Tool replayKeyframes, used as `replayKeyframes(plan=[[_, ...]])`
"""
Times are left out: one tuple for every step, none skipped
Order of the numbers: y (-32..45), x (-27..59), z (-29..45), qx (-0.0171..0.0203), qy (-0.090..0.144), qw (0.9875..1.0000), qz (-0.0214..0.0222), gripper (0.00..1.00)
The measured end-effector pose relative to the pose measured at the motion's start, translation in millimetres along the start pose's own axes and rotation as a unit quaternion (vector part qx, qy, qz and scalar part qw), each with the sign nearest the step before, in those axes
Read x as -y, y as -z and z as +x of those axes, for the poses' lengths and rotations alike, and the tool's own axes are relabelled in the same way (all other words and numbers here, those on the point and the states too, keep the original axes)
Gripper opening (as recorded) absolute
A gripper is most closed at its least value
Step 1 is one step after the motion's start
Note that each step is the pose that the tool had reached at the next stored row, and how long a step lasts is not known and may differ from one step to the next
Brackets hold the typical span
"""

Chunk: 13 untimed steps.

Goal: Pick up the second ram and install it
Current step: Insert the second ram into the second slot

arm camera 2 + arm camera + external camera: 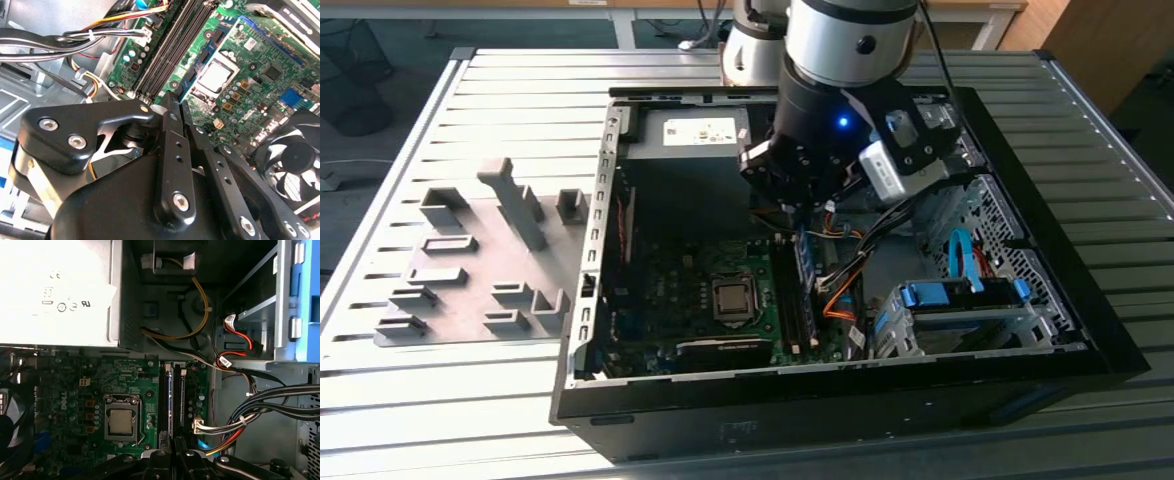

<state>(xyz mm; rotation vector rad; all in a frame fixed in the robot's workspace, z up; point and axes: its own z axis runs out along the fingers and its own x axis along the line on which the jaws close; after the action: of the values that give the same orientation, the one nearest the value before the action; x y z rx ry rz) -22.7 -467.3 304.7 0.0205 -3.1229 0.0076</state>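
Overhead, jaws closed above the motherboard's [75, 385] memory slots [172, 405].

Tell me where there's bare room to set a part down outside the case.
The slatted table is bare in front of the grey bracket plate and behind it toward the far edge. Inside the computer case it is crowded: gripper over the RAM slots, cables alongside.

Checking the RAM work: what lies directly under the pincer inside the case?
The memory slots on the green motherboard, beside the CPU socket. The pincer covers the slots' near ends, and it holds a memory stick above them.
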Motion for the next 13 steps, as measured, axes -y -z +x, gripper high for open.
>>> replayKeyframes(plan=[[-1.9, 0.0, -0.1, 0.0, 0.0, 1.0, 0.0, 0.14], [-3.7, 0.0, -0.1, 0.0, -0.001, 1.0, -0.0001, 0.14], [-5.4, 0.0, -0.1, 0.0, -0.002, 1.0, 0.0, 0.14], [-7.2, -0.1, -0.1, 0.0, -0.003, 1.0, 0.0, 0.14], [-9.0, -0.1, -0.2, 0.0, -0.004, 1.0, -0.0001, 0.14], [-11.0, -0.1, -0.2, 0.0, -0.004, 1.0, -0.0001, 0.14], [-12.7, -0.1, -0.2, 0.0, -0.005, 1.0, -0.0001, 0.14], [-14.5, -0.1, -0.3, 0.0, -0.005, 1.0, -0.0001, 0.14], [-16.3, -0.1, -0.3, 0.0, -0.006, 1.0, -0.0001, 0.14], [-18.1, -0.1, -0.3, 0.0, -0.006, 1.0, -0.0001, 0.14], [-19.9, -0.1, -0.4, 0.0, -0.007, 1.0, -0.0001, 0.14], [-21.9, -0.1, -0.4, 0.0, -0.008, 1.0, -0.0001, 0.14], [-23.7, -0.1, -0.5, 0.0, -0.008, 1.0, -0.0002, 0.14]])
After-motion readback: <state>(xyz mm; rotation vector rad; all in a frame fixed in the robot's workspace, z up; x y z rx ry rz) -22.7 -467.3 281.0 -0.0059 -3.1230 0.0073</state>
